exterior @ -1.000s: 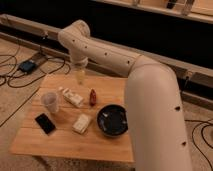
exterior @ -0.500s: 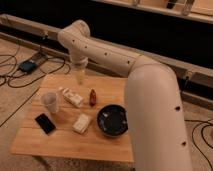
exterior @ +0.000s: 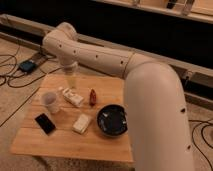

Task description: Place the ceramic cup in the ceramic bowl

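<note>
The pale whitish-grey ceramic cup [exterior: 50, 100] stands upright on the left part of the wooden table [exterior: 60, 142]. The wide black ceramic bowl [exterior: 112, 120] with pale marks inside sits on the table's right part, apart from the cup. My gripper [exterior: 70, 81] hangs from the white arm [exterior: 110, 57] above the table's far edge, up and to the right of the cup, holding nothing that I can see. A small dark red-brown bottle [exterior: 92, 97] stands between cup and bowl.
A flat black phone [exterior: 45, 123] lies near the front left. A white packet [exterior: 73, 97] lies beside the cup, and a pale block [exterior: 82, 123] lies left of the bowl. Cables and a blue box [exterior: 27, 65] lie on the floor at left.
</note>
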Robot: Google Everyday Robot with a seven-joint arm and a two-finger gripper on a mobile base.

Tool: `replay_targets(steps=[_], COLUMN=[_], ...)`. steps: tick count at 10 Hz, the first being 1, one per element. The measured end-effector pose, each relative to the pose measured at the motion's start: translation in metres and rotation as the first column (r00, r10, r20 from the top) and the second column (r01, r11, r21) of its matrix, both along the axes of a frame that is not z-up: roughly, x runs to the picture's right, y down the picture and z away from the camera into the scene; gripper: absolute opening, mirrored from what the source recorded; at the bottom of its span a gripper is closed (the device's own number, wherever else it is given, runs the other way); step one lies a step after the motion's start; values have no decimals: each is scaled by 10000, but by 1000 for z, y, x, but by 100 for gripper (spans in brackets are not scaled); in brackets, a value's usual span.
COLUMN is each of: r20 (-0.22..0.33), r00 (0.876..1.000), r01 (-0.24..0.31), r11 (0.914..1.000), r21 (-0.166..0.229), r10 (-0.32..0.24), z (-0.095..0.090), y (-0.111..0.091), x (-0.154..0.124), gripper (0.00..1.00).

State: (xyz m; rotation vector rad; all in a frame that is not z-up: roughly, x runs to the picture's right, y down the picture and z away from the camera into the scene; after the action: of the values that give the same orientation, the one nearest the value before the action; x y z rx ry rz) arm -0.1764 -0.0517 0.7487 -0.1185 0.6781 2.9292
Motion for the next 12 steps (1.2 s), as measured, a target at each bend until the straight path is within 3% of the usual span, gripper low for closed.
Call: replay_targets(steps=[3,8,12], r20=[617,1110,1242], r00=[9960,9785,9742], r01=[657,1814,1993], r11=[9978,9815,9767], r21=[-87,-617,-799], r10=[-650,-1739,-1886], z=[-18,-7,6], y=[43,118,140], x=[-31,-70,-94], gripper=[80,80,80])
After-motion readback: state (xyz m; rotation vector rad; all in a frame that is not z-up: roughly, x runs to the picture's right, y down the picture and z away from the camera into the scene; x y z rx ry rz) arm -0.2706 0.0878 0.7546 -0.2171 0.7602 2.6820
